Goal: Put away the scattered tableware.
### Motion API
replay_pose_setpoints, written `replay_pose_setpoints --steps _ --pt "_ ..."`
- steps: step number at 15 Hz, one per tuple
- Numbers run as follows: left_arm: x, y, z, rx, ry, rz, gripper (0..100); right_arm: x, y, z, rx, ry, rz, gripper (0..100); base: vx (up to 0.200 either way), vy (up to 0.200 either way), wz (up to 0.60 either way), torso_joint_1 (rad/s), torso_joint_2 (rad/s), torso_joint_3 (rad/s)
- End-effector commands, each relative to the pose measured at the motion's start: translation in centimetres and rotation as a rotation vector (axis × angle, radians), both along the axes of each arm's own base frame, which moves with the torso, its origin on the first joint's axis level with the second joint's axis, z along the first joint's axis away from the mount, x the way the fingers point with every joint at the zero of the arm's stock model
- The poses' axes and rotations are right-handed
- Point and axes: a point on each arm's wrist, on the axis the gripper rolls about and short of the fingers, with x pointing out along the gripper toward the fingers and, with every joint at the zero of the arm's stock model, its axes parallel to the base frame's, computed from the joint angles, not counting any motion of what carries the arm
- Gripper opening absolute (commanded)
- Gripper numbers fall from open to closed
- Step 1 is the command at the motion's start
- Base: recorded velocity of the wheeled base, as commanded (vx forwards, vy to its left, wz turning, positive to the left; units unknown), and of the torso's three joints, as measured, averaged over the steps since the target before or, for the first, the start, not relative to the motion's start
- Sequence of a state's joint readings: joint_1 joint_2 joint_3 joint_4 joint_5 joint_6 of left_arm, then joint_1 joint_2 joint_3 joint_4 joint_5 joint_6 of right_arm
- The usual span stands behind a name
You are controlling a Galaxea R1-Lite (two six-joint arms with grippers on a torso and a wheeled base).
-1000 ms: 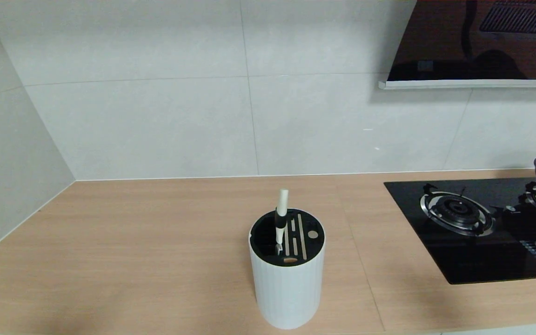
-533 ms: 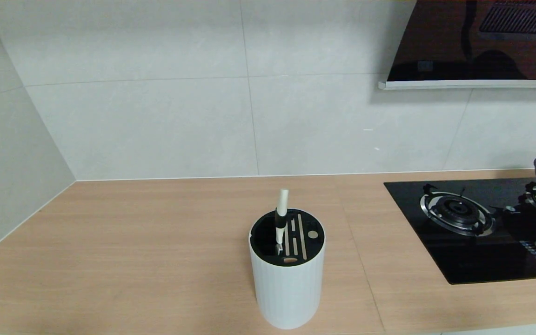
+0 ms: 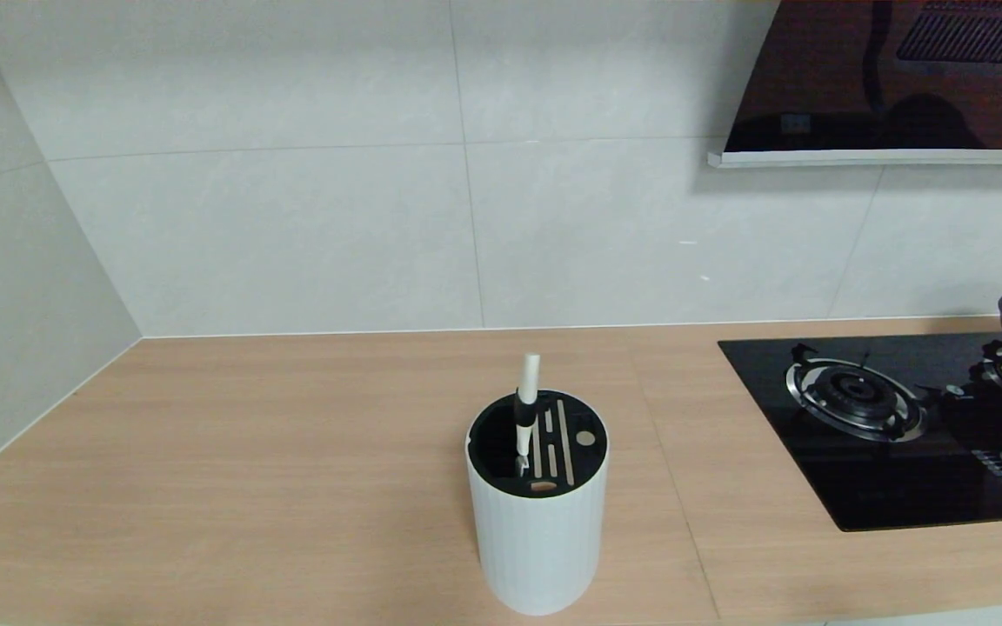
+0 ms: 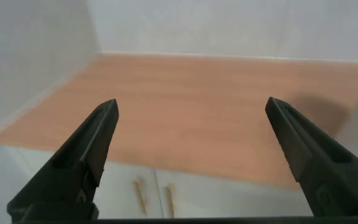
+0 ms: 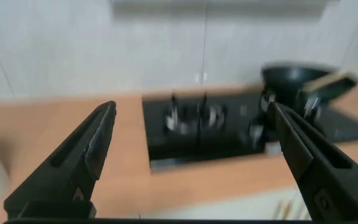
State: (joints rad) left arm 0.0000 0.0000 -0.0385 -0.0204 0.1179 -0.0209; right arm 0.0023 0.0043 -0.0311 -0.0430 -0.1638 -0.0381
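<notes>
A tiled kitchen wall is seen behind a wooden worktop (image 3: 292,452), with a black gas hob (image 3: 884,426) set in towards its right end. A white ribbed holder (image 3: 538,539) with a black slotted top stands near the front edge, about midway along it. A slim utensil (image 3: 525,404) with a white handle and black collar is lodged upright in the holder's open compartment.

The utensil is judged to be light, stiff and smooth, so a slip is likely under a loose grip. It is best taken on the white handle above the collar. The tall holder could be tipped by a sideways knock.

The left claw (image 4: 191,109) and the right claw (image 5: 192,112) are both spread apart and empty.
</notes>
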Motion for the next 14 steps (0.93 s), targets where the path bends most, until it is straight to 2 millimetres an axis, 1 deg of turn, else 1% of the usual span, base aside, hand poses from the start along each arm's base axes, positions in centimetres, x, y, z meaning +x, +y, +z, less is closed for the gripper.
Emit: replay_pose_setpoints --steps 1,2,4,6,8,14 --pt "0.32 -0.13 -1.02 0.0 0.037 -0.057 100 0.21 0.17 -0.77 0.044 0.019 0.078 100 0.0 0.0 0.0 0.0 0.0 0.0" --pt "0.33 -0.22 -1.08 0.018 0.042 -0.096 100 0.26 0.3 -1.31 0.039 0.065 0.132 100 0.0 0.0 0.0 0.0 0.0 0.0" --pt "0.34 -0.35 -1.3 0.048 0.064 -0.155 100 0.26 0.32 -1.32 0.039 0.067 0.145 100 0.0 0.0 0.0 0.0 0.0 0.0" --pt "0.32 -0.35 -1.31 0.103 0.069 -0.155 100 0.26 0.32 -1.31 0.044 0.065 0.143 100 0.0 0.0 0.0 0.0 0.0 0.0" --pt "0.33 -0.36 -1.27 0.037 0.065 -0.158 100 0.26 0.32 -1.31 0.045 0.065 0.145 100 0.0 0.0 0.0 0.0 0.0 0.0" --pt "0.32 -0.36 -1.26 0.038 0.062 -0.158 100 0.26 0.33 -1.31 0.042 0.065 0.148 100 0.0 0.0 0.0 0.0 0.0 0.0"
